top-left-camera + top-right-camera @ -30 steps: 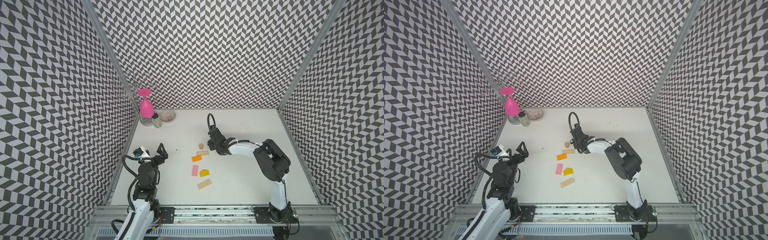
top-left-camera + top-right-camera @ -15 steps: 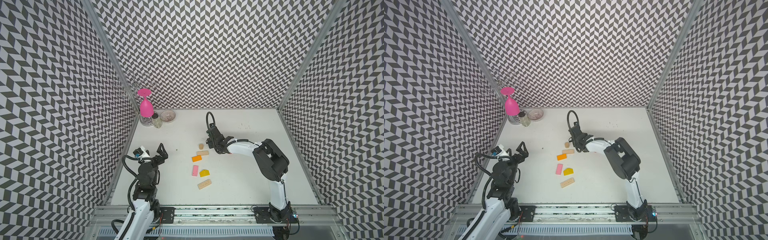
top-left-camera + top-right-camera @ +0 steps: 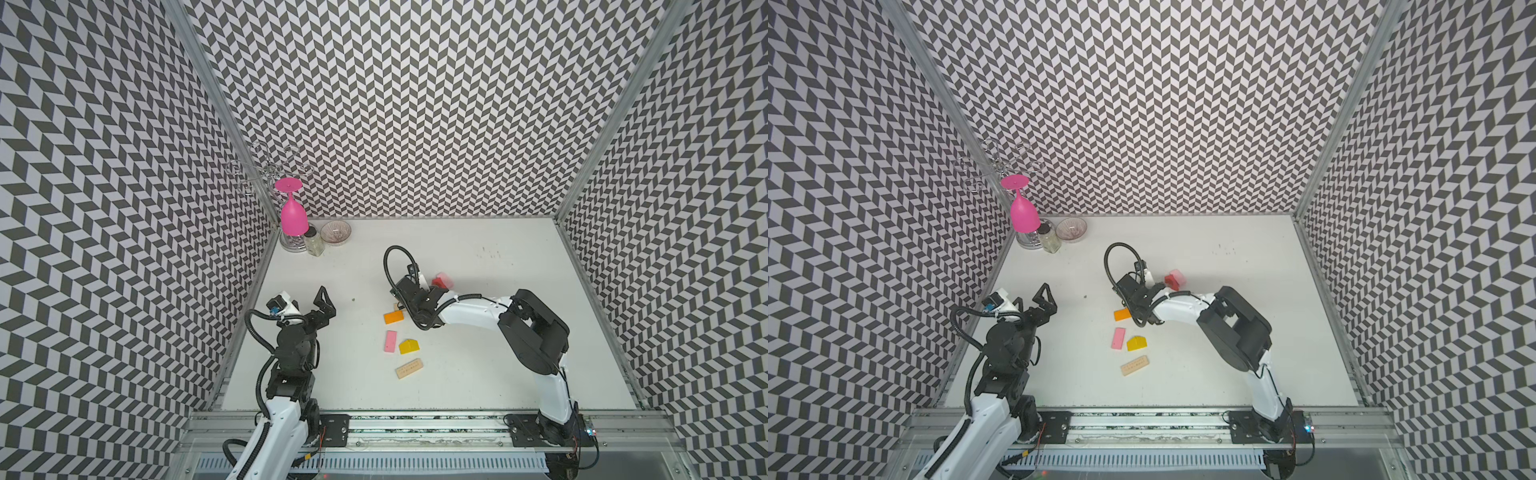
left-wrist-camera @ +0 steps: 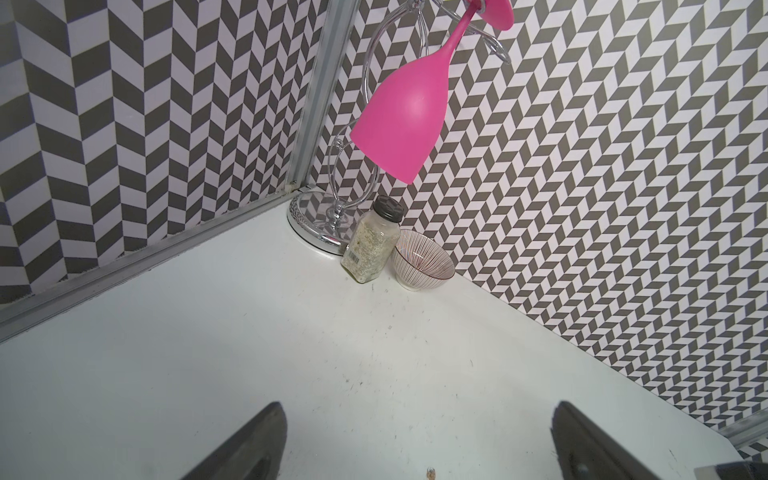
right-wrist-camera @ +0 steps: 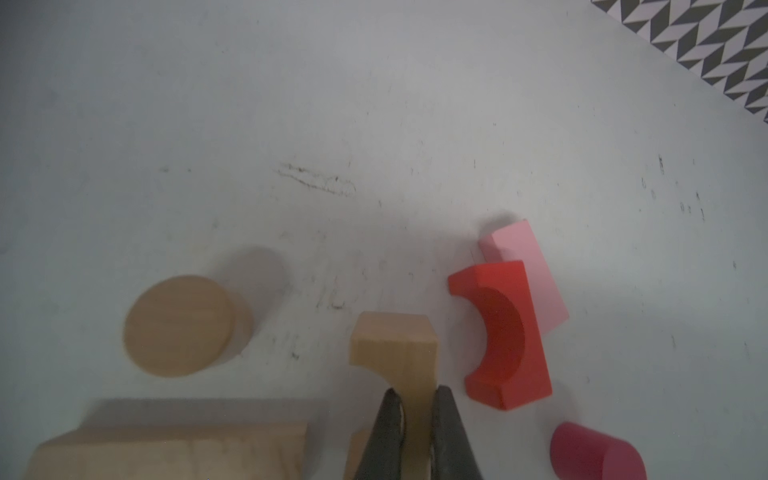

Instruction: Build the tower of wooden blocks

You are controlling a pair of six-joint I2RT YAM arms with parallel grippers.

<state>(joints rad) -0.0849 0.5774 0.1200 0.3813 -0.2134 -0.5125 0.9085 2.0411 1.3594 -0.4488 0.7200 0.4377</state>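
My right gripper (image 5: pixel 415 392) is shut on a tan arch block (image 5: pixel 395 349). Around it lie a tan cylinder (image 5: pixel 178 326), a tan bar (image 5: pixel 166 451), a red arch (image 5: pixel 503 332) against a pink block (image 5: pixel 528 266), and a dark red half-round (image 5: pixel 594 453). In both top views an orange block (image 3: pixel 393 317), a pink bar (image 3: pixel 390 341), a yellow house block (image 3: pixel 409 345) and a tan bar (image 3: pixel 409 368) lie loose in front of the right wrist (image 3: pixel 415 297). My left gripper (image 3: pixel 326 301) stands open and empty near the left wall. No tower is in view.
In the back left corner stand a chrome rack with a hanging pink goblet (image 3: pixel 294 216), a spice jar (image 4: pixel 370 245) and a striped bowl (image 4: pixel 422 262). Patterned walls close in the white table (image 3: pixel 478 374) on three sides.
The right gripper has closed on the tan arch. Its wrist has shifted left and toward the front, uncovering the red and pink blocks behind it. The left arm has not moved.
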